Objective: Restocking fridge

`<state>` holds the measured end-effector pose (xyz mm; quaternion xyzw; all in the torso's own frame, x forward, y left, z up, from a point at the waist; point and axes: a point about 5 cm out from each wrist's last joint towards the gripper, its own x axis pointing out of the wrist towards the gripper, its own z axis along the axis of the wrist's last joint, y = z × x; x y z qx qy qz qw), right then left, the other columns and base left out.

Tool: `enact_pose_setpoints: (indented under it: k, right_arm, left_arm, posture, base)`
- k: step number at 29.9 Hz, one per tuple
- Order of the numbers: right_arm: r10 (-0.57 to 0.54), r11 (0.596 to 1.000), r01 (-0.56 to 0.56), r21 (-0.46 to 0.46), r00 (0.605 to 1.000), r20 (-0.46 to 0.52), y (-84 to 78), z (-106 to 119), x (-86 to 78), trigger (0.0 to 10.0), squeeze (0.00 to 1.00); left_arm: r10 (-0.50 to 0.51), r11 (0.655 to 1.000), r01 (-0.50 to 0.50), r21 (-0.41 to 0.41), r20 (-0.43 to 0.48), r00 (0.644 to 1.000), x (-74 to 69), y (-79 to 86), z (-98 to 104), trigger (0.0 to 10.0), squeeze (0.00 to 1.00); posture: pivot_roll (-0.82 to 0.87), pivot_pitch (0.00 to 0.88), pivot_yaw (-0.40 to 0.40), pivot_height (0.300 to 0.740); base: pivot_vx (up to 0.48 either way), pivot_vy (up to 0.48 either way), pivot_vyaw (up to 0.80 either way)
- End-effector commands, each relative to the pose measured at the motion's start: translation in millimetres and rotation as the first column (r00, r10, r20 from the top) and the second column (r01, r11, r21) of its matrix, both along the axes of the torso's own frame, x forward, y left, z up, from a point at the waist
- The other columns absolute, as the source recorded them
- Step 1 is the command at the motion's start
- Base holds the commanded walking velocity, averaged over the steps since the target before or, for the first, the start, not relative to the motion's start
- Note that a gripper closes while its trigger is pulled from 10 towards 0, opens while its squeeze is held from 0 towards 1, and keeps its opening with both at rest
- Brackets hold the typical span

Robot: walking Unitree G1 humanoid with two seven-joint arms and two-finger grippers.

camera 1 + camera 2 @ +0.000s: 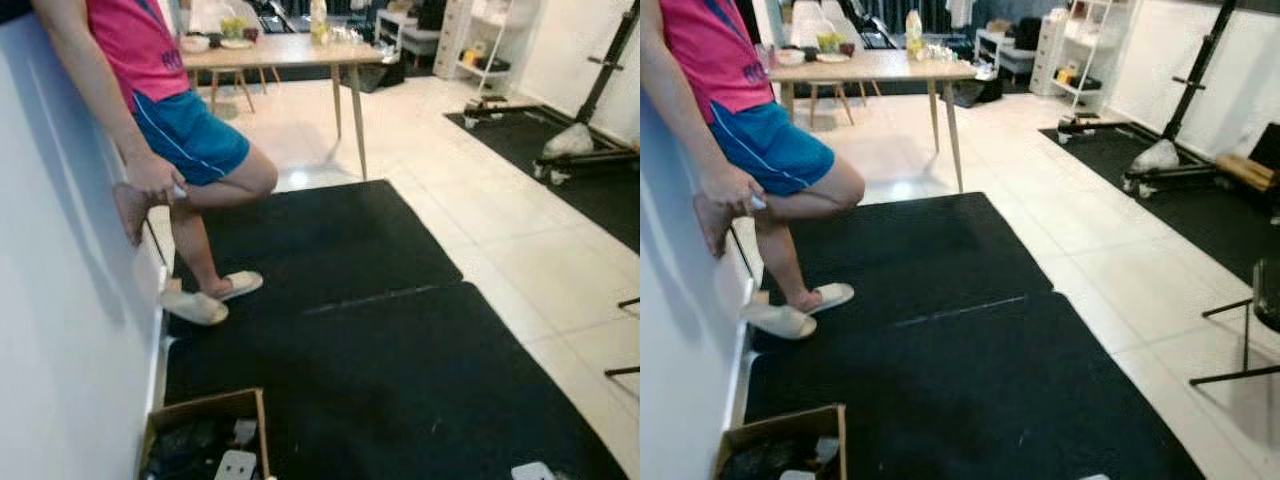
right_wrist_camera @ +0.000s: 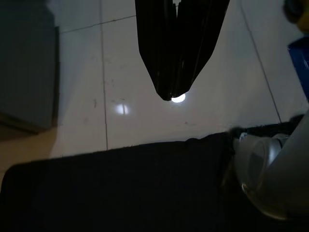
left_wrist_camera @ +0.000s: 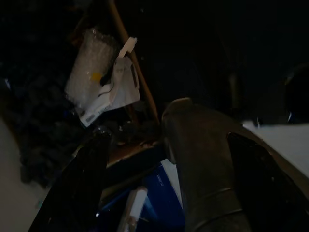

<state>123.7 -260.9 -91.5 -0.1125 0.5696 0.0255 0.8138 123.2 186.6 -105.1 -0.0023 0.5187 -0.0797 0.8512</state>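
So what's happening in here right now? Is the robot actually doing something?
Nothing is being handled at this moment. The robot looks down across a black mat on a tiled floor. A person leans against the white wall on its left, standing on one leg and holding a small white object. An open cardboard box sits by the wall near the robot. Further off is a wooden table with a bottle and dishes. The right gripper hangs over the floor with its fingers together, holding nothing.
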Motion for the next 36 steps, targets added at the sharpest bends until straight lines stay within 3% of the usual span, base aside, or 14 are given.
enact_pose_setpoints:
  k: [1, 5, 13, 32, 36]
  right_arm:
    - [-0.01, 1.0, 0.01, -0.012, 1.0, -0.012, -5.5, 0.6, -3.5, 10.0, 0.0]
    - [-0.01, 1.0, 0.009, -0.016, 1.0, -0.01, -6.3, 0.9, -3.6, 10.0, 0.0]
    - [-0.002, 1.0, 0.002, -0.025, 1.0, -0.005, -7.8, 1.1, -4.7, 10.0, 0.0]
    - [0.013, 1.0, -0.013, -0.016, 1.0, 0.003, -4.0, 1.6, 0.8, 10.0, 0.0]
    - [0.014, 1.0, -0.014, -0.014, 1.0, 0.005, -3.8, 1.9, 2.0, 10.0, 0.0]
  left_arm:
    - [0.006, 1.0, -0.006, -0.009, -0.022, 1.0, -4.5, -2.2, -1.9, 10.0, 0.0]
    - [0.032, 0.999, -0.032, 0.005, -0.028, 0.999, -5.0, -0.5, -2.2, 10.0, 0.0]
    - [0.006, 1.0, -0.005, 0.017, -0.025, 1.0, -4.2, 1.5, -1.7, 10.0, 0.0]
    - [0.004, 1.0, -0.003, 0.012, -0.028, 1.0, -4.5, 0.9, -1.8, 10.0, 0.0]
    - [0.038, 0.999, -0.038, 0.01, -0.023, 0.999, -4.1, 1.3, -1.8, 10.0, 0.0]
  posture:
    - [-0.04, 0.0, -0.024, 0.74]
    - [-0.04, 0.0, -0.024, 0.74]
    - [-0.04, 0.0, -0.02, 0.74]
    - [-0.04, 0.0, -0.025, 0.74]
    - [-0.04, 0.0, -0.026, 0.74]
  base:
    - [0.0, 0.0, -0.79]
    - [0.0, 0.0, -0.78]
    - [0.0, 0.0, 0.0]
    - [0.0, -0.442, 0.0]
    - [0.0, 0.0, 0.0]
